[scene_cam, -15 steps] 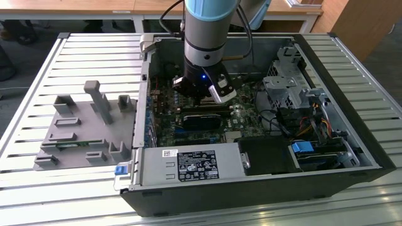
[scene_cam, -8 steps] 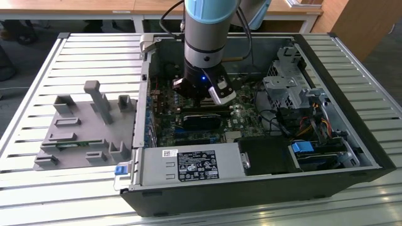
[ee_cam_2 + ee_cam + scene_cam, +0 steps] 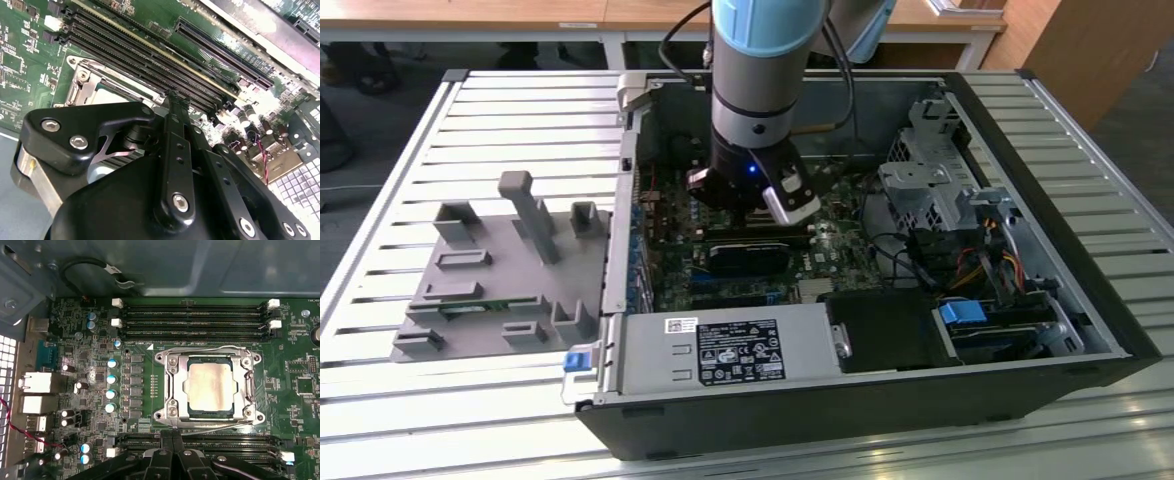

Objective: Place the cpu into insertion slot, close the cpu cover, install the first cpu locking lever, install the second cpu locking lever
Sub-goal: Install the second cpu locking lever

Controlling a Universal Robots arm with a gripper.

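Gripper (image 3: pixel 172 440), black, with fingers closed together and holding nothing, hovers just beside the socket. Chip (image 3: pixel 210 388), a dull silver square, lies seated in the slot (image 3: pixel 192 413) at frame centre, under the shiny metal cover (image 3: pixel 173 385). 2 wire levers (image 3: pixel 200 348) flank it; black memory slots (image 3: pixel 192 317) lie above.

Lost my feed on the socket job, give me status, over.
Gripper over the board beside the socket, holding nothing visible. Cpu seated in the slot, cover down around it. Levers lie along the frame; latching unclear. Nothing on the socket.
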